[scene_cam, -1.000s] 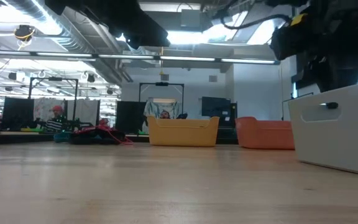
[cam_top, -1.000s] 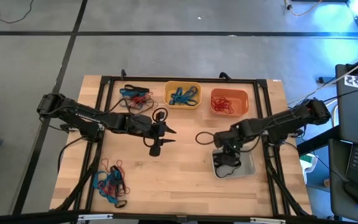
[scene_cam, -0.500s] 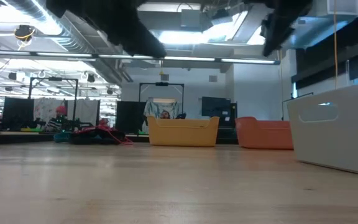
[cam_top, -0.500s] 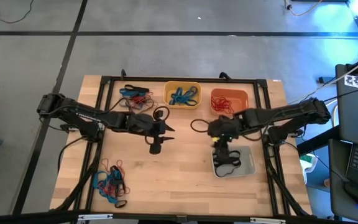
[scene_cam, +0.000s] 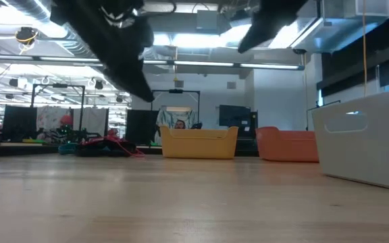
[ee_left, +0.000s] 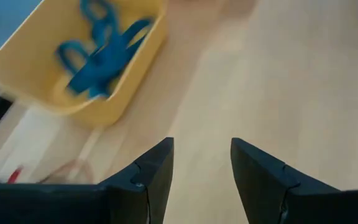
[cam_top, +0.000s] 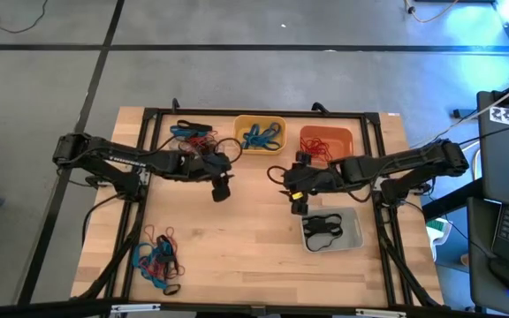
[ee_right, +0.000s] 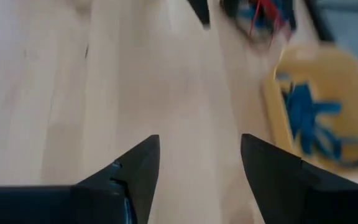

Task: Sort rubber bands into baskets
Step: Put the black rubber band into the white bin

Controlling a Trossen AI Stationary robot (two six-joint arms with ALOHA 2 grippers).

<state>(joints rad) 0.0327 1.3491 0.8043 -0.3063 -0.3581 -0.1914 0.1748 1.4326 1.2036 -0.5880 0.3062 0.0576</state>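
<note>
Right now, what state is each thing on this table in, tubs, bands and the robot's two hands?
yellow basket: upright, holds blue bands
orange basket: upright, holds red bands
grey basket: upright, holds black bands
far pile of bands: loose, unsorted
near pile of bands: loose, unsorted
left hand: open, empty, above the table
right hand: open, empty, above the table
</note>
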